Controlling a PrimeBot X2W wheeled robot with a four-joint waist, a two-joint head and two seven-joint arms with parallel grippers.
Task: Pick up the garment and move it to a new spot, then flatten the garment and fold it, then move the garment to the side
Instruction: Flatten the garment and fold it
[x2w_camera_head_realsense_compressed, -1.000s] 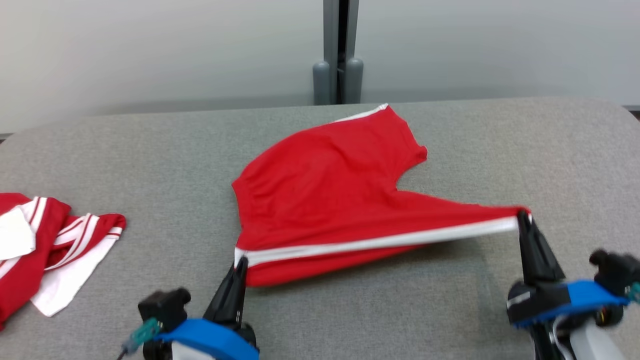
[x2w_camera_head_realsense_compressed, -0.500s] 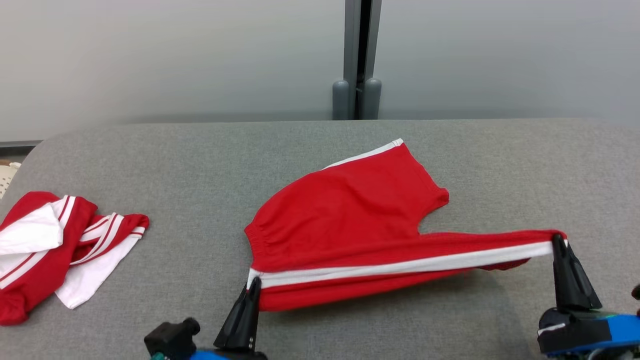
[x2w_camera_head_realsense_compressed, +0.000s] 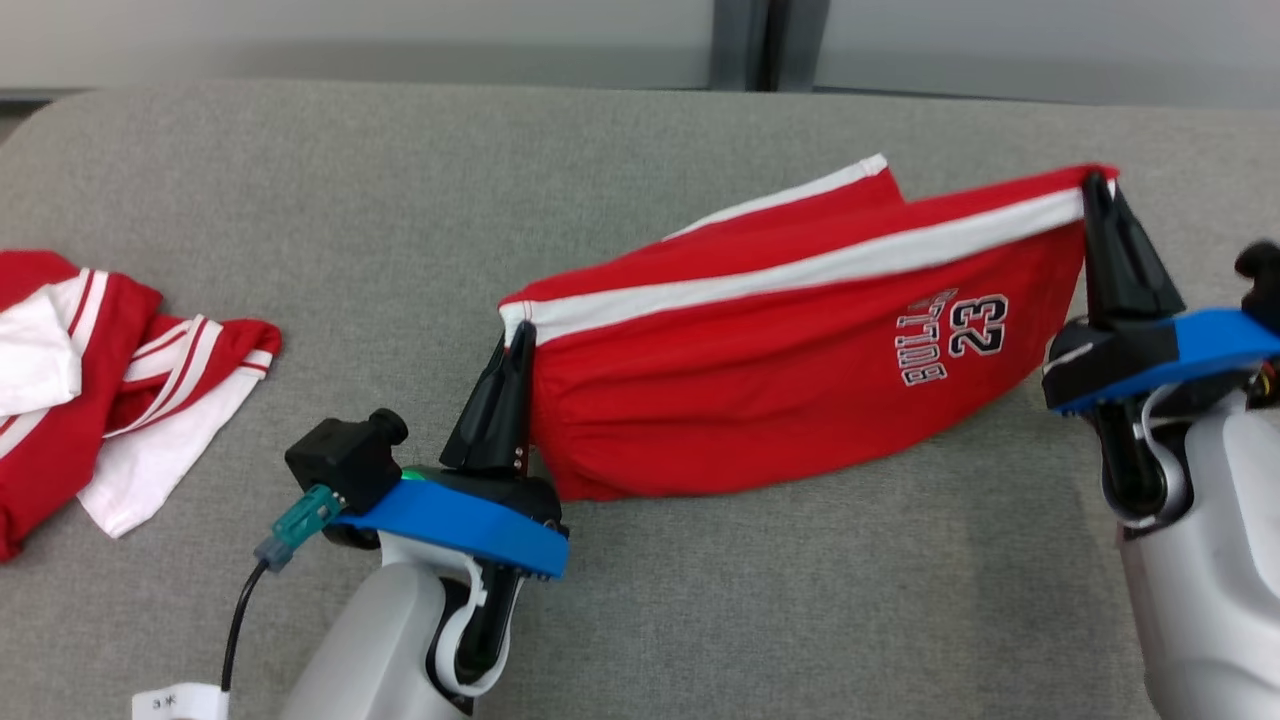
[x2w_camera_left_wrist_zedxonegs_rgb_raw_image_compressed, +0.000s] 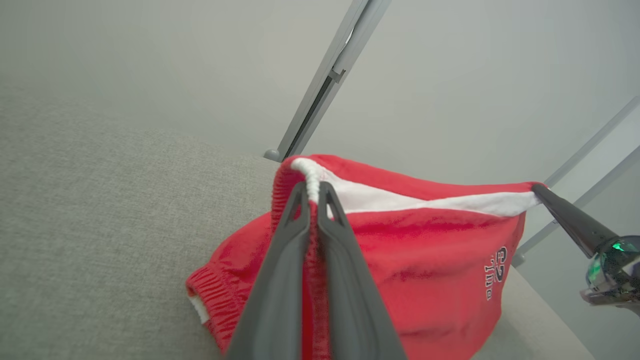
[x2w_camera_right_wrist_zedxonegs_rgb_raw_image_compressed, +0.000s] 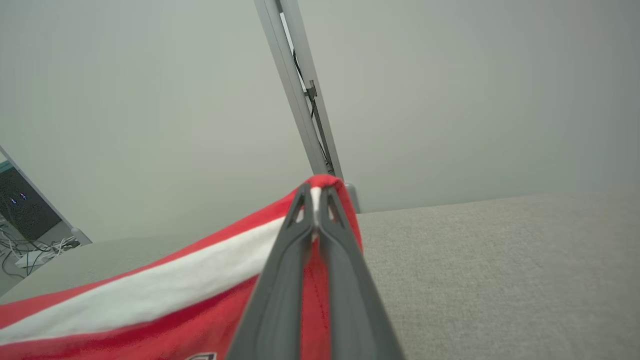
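So that it could presumably be folded over, the garment (x2w_camera_head_realsense_compressed: 760, 400) was held taut mid-frame, clamped by left gripper (x2w_camera_head_realsense_compressed: 518, 335) and right gripper (x2w_camera_head_realsense_compressed: 1095, 185).

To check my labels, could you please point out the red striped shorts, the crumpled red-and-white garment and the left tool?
red fabric shorts with white stripe (x2w_camera_head_realsense_compressed: 760, 400): head view, front panel.
crumpled red-and-white garment (x2w_camera_head_realsense_compressed: 110, 400): head view, middle folds.
left tool (x2w_camera_head_realsense_compressed: 520, 335): head view, closed tips.

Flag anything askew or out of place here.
The red shorts hang stretched between the left gripper and right gripper, their 23 print sideways. A red-and-white garment lies crumpled at the left of the table.
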